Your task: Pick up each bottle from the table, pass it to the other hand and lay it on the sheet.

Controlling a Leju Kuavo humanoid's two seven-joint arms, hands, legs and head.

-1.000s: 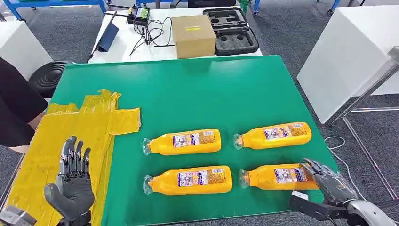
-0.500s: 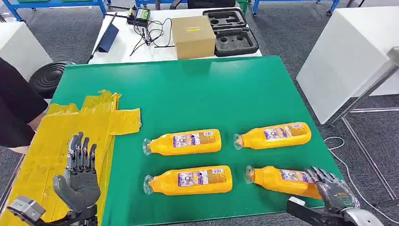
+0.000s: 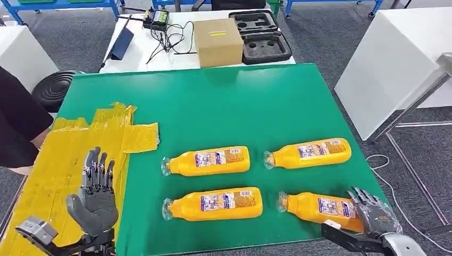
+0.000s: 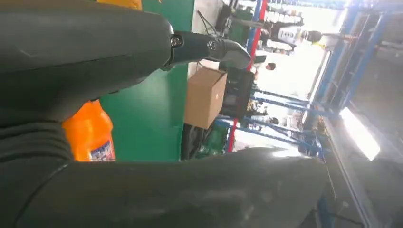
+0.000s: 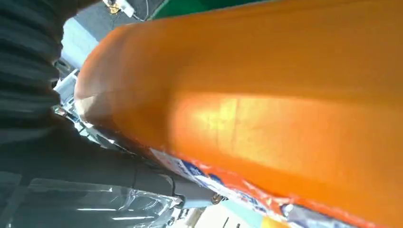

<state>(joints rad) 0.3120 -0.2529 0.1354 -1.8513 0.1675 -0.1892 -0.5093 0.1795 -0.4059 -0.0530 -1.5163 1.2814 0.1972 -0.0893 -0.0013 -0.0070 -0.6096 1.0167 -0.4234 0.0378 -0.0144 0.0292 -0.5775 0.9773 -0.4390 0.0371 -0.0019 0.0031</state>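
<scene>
Since the nearest bottle is already in hand, the notes run from that hand outward.

Right hand (image 3: 374, 216): wrapped around the base end of the near-right bottle (image 3: 317, 206) at the table's front right corner; the right wrist view has its orange side pressed close against the palm.
Handling: smooth, glossy plastic, so probably slippery; it looks full, so likely weighty for its size, and stiff enough to take a firm squeeze. A grip on the wide labelled body seems safer than on the narrow neck.
Axis: long axis roughly across the green table (image 3: 224, 101), clear cap pointing towards the robot's left, base tilted slightly towards the robot.
Left hand (image 3: 96, 194): holding nothing, fingers apart and upright, palm raised over the yellow sheet (image 3: 58, 160).
Other bottles: near-left bottle (image 3: 213, 204), far-left bottle (image 3: 208, 161) and far-right bottle (image 3: 309, 153) lie flat, caps to the left, each apart from the others.
Sheet: crinkled, covering the table's left side, with no bottle on it yet.
</scene>
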